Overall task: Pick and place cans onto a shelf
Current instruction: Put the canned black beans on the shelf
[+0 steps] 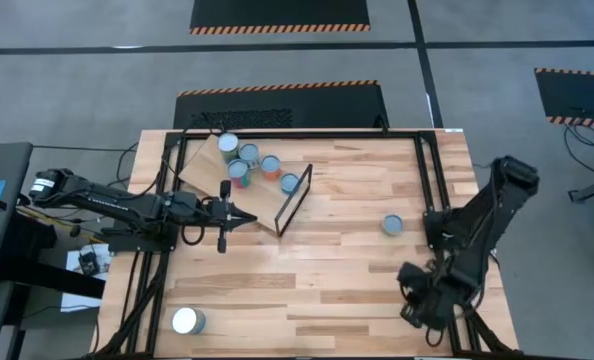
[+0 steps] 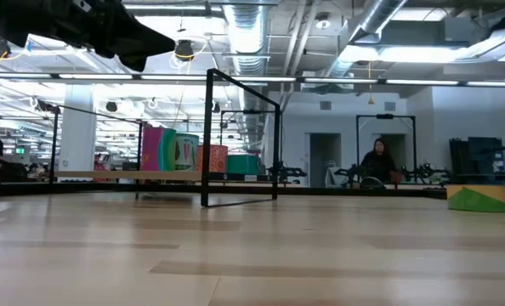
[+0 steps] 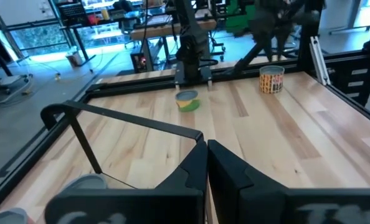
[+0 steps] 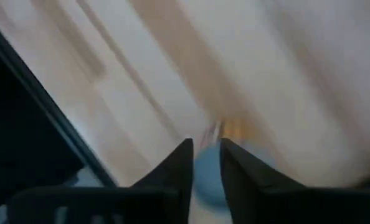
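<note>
Cans: 7 counted from above. 5 on the shelf (image 1: 239,182), e.g. one at its back (image 1: 227,144); 1 loose mid-table toward the right arm (image 1: 392,225); 1 at the near-left corner (image 1: 187,321). Left gripper (image 1: 245,217) hovers just beside the shelf's black frame, fingers clenched, empty. Right gripper (image 1: 414,300) near the table's near-right edge; its wrist pic is blurred, fingers partly open.

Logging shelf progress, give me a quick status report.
Left claw shut, empty, beside the shelf. Right claw low at its corner. Five cans on shelf; loose can mid-table, another near front edge.
</note>
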`<act>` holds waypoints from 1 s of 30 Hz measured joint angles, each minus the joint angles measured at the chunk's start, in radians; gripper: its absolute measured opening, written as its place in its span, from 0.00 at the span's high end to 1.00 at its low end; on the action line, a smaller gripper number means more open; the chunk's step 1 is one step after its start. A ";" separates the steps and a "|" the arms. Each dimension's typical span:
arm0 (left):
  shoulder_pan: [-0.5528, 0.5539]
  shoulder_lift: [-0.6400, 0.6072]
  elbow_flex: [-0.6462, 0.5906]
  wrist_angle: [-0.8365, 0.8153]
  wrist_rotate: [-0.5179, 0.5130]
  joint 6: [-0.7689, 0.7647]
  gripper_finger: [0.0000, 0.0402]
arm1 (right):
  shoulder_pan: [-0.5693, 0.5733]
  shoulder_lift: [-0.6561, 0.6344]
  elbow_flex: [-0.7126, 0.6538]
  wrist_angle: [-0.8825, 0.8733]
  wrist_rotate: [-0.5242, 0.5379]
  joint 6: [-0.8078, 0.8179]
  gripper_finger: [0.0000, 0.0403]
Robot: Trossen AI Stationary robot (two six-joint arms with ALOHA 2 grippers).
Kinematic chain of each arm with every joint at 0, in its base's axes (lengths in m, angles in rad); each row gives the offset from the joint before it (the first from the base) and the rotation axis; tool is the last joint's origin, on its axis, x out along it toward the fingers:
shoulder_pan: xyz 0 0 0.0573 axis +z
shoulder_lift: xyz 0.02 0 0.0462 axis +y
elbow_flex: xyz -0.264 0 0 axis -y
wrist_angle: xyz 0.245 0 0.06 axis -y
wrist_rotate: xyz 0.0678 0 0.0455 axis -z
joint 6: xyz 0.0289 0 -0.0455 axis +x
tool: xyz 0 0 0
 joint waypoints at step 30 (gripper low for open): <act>0.000 -0.051 0.000 -0.037 -0.058 -0.062 1.00 | -0.288 0.194 0.083 0.059 -0.125 -0.477 0.95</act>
